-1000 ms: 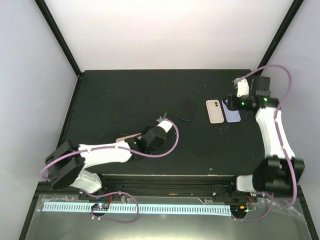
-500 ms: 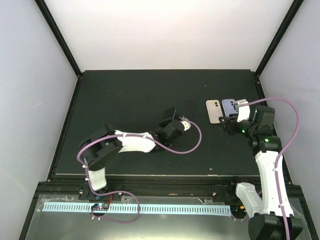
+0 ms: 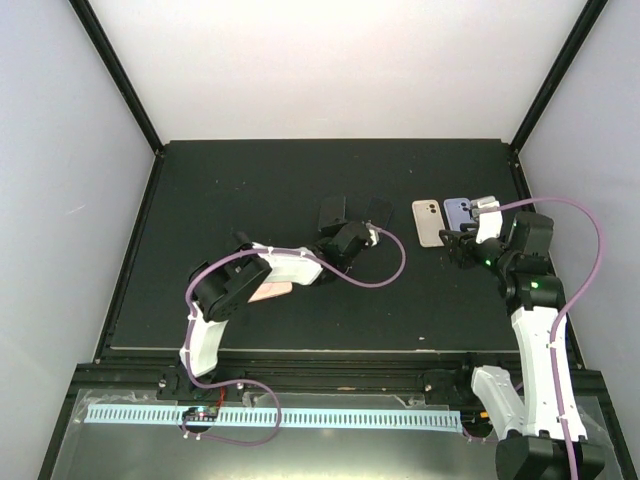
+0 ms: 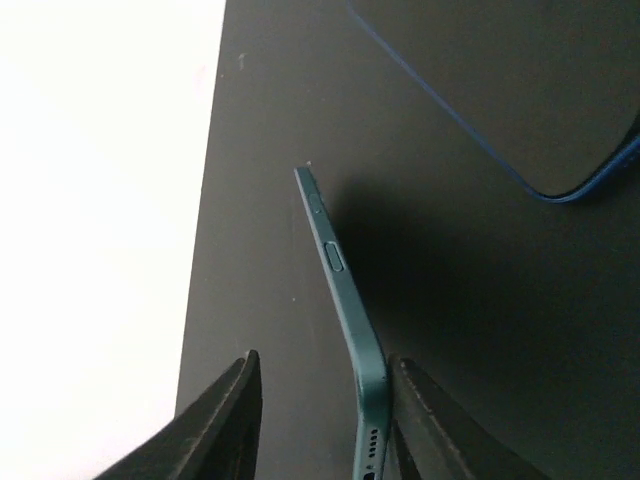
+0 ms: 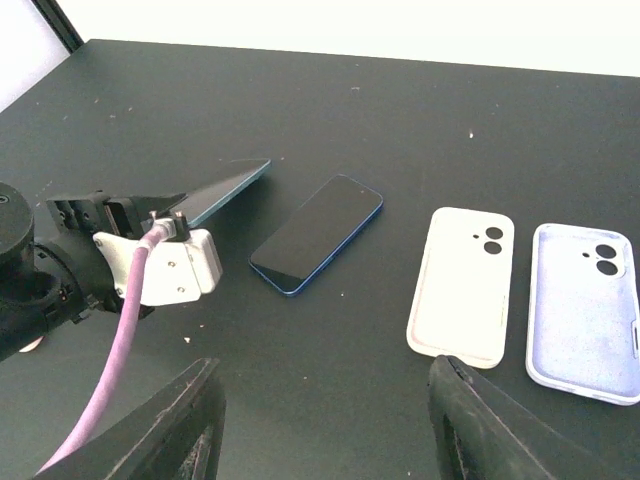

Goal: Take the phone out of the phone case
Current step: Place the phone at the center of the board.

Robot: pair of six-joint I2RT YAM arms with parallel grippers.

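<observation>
A teal phone (image 4: pixel 345 300) stands on its long edge between my left gripper's (image 4: pixel 325 360) open jaws. It leans on the right finger (image 4: pixel 420 400), with a wide gap to the left finger. In the top view it is a dark tilted slab (image 3: pixel 333 212) just beyond my left gripper (image 3: pixel 337 228). The right wrist view shows it raised at one side (image 5: pixel 228 188). A blue-edged phone (image 3: pixel 378 217) (image 5: pixel 318 232) (image 4: pixel 500 90) lies flat, screen up, beside it. A white case (image 3: pixel 429 222) (image 5: pixel 463 283) and a lavender case (image 3: pixel 460 217) (image 5: pixel 585 310) lie flat and look empty. My right gripper (image 3: pixel 458 246) (image 5: pixel 322 368) is open and empty near them.
A pinkish flat object (image 3: pixel 272 290) lies partly under the left arm's forearm. The left arm's purple cable (image 3: pixel 385 275) loops over the mat near the phones. The black mat (image 3: pixel 250 180) ends at a raised black frame, with white walls behind.
The left arm has turned and moved farther over the mat, and the teal phone is now tipped up on its edge. The right arm pulled back from the far right corner.
</observation>
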